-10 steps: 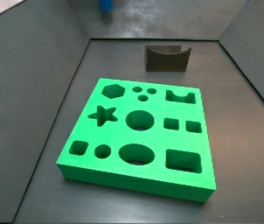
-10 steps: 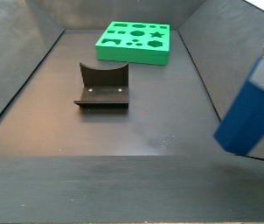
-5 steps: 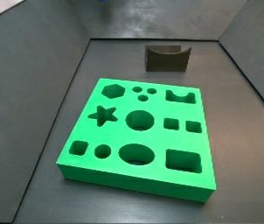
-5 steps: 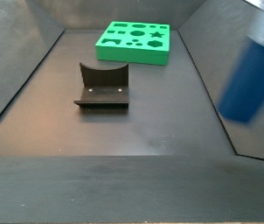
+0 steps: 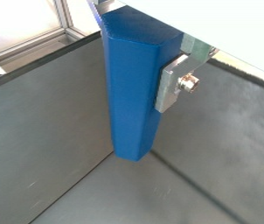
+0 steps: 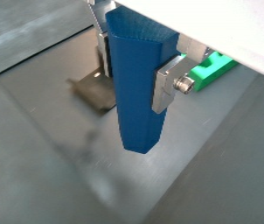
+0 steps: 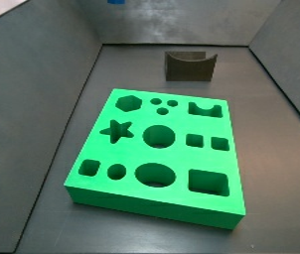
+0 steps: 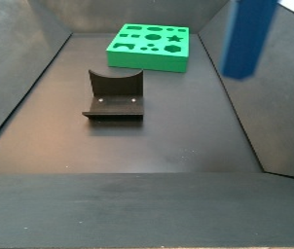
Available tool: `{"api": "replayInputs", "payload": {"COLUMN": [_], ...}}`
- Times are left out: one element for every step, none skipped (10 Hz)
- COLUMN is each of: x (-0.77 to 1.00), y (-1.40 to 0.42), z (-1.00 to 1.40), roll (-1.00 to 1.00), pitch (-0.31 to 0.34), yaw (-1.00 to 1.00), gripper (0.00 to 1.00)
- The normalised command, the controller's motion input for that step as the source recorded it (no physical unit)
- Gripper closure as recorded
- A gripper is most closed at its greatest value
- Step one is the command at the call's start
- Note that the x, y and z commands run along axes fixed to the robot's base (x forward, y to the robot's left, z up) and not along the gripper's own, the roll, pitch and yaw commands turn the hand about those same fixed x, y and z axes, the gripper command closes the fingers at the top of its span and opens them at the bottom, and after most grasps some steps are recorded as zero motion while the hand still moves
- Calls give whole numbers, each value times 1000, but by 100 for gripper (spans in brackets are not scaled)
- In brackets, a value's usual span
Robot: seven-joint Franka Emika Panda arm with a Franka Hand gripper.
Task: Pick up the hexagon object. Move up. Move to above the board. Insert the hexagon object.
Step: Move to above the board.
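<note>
The hexagon object [image 5: 135, 87] is a tall blue prism, upright, clamped between my gripper's [image 5: 142, 86] silver fingers [image 5: 173, 83]. Both wrist views show this grip; in a wrist view the gripper [image 6: 137, 74] holds the rod [image 6: 141, 96] high above the dark floor. In a side view the rod [image 8: 248, 39] hangs high at the right, right of the green board [image 8: 150, 61] and well above the floor; the gripper itself is cut off above. In a side view the board [image 7: 129, 151] lies in the middle and only the rod's blue tip [image 7: 113, 3] shows at the top edge.
The fixture [image 8: 115, 97] stands on the floor in front of the board, also seen behind it [image 7: 189, 65] and in a wrist view [image 6: 93, 89]. Grey walls enclose the dark floor. A corner of the board [image 6: 216, 66] shows past the finger.
The held blue rod has risen and moved across toward the board's side. In the board-side view its tip has almost left the top edge. Board and fixture have not moved.
</note>
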Motion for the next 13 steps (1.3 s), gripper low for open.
{"api": "replayInputs", "payload": {"x": [181,179,178,177,178,179,180,181,182,192,199,208,223], "y": [-1000,-1000,-1000,-1000,-1000,-1000,-1000,-1000,-1000,-1000,-1000,-1000,-1000], "z": [145,146,148,151,152,156,160,164,166,168,168,170,172], "roll": [-33,-25,-23,-19,-18,-13,-31,-1,-4,-19,-11,13,-13], "pitch": [45,32,22,19,22,32,31,47,55,70,84,101,117], "yaw": [-49,-35,-21,-9,0,3,5,-1,6,6,4,8,6], "gripper": [100,100,100,100,100,100,100,100,100,100,100,100,100]}}
